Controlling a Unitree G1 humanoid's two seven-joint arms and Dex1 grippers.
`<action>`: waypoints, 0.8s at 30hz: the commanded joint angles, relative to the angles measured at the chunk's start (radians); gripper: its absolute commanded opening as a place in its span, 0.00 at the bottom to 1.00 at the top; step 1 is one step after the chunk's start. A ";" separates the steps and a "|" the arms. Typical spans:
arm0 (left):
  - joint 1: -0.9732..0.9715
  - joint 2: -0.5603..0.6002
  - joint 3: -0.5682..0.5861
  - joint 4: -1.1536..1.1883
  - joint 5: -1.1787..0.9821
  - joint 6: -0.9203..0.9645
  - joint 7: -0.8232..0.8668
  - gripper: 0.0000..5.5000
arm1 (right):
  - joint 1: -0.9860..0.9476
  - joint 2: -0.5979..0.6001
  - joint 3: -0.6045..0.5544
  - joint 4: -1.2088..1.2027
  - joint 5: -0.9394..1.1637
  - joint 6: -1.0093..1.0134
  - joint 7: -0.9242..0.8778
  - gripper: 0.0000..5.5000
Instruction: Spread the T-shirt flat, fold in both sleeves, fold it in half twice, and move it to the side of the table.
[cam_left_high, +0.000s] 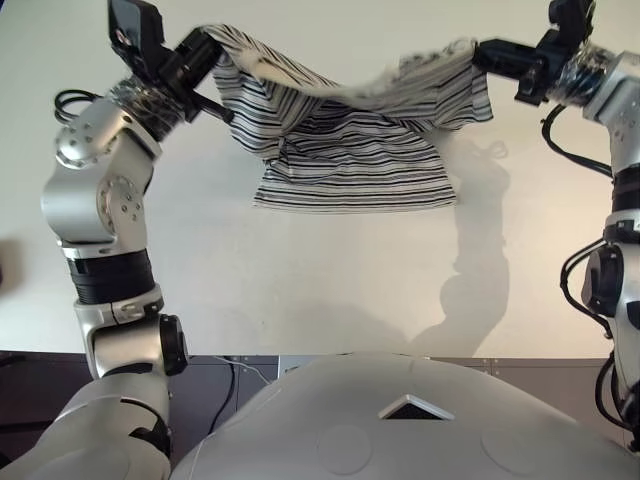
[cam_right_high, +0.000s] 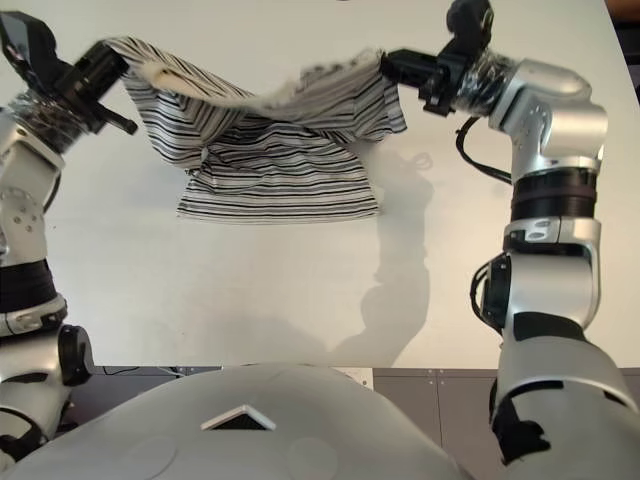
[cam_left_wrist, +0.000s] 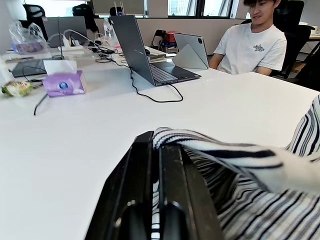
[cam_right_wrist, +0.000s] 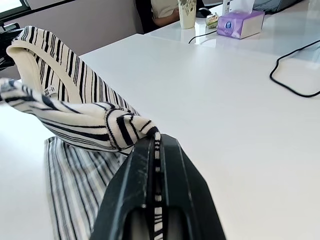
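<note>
A black-and-white striped T-shirt (cam_left_high: 350, 150) hangs stretched between both grippers above the white table (cam_left_high: 300, 280), its lower hem resting on the tabletop. My left gripper (cam_left_high: 213, 52) is shut on the shirt's left shoulder; in the left wrist view the cloth is pinched between the black fingers (cam_left_wrist: 170, 175). At the far right my right gripper (cam_right_high: 385, 62) is shut on the other shoulder, the fabric (cam_right_wrist: 90, 120) bunched at its fingertips (cam_right_wrist: 172, 165). The upper edge sags between the two grips.
The near half of the table (cam_right_high: 250, 290) lies bare under the shirt. Across the table, the left wrist view shows laptops (cam_left_wrist: 140, 55), cables, a purple tissue box (cam_left_wrist: 64, 82) and a seated person. A tissue box (cam_right_wrist: 237, 22) and cable lie beyond the right gripper.
</note>
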 joint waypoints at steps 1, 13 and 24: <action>-0.211 0.062 -0.081 0.260 0.137 -0.156 -0.054 0.02 | -0.216 0.058 -0.016 0.197 -0.070 -0.126 -0.125 0.03; -0.987 0.043 -0.269 1.320 0.493 -0.668 -0.114 0.02 | -0.707 0.128 -0.022 0.697 -0.320 -0.377 -0.569 0.03; -1.231 0.118 -0.227 1.411 0.578 -0.722 -0.025 0.02 | -0.832 0.072 -0.110 0.718 -0.366 -0.399 -0.639 0.03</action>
